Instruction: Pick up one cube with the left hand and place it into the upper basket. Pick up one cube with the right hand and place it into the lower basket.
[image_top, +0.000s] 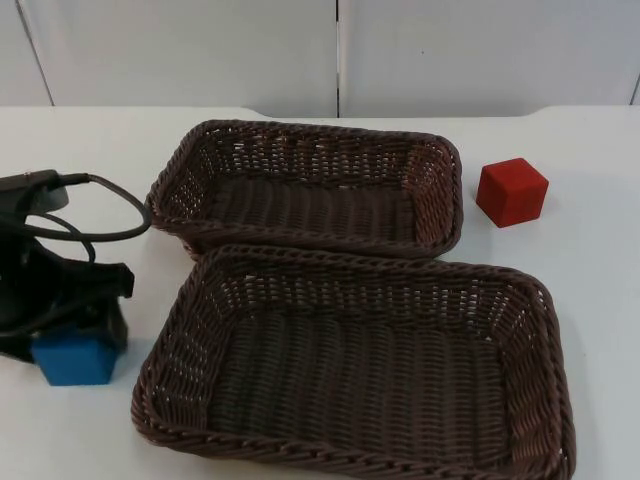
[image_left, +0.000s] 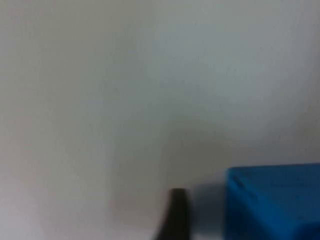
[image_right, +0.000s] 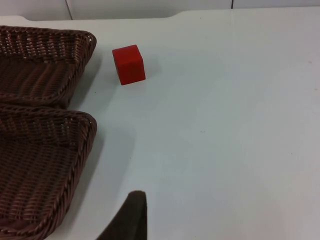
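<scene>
Nearest the top camera sits the lower basket (image_top: 545, 330), dark brown wicker, with the upper basket (image_top: 440, 180) touching its far rim; both stand on the white table (image_top: 600, 270). Left of the lower basket, the left gripper (image_top: 85, 335) is down at the blue cube (image_top: 72, 360), which lies right against it; whether its fingers have closed cannot be told. Well apart, right of the upper basket, rests the red cube (image_top: 511, 191), ahead of the waiting right gripper (image_right: 132, 215).
</scene>
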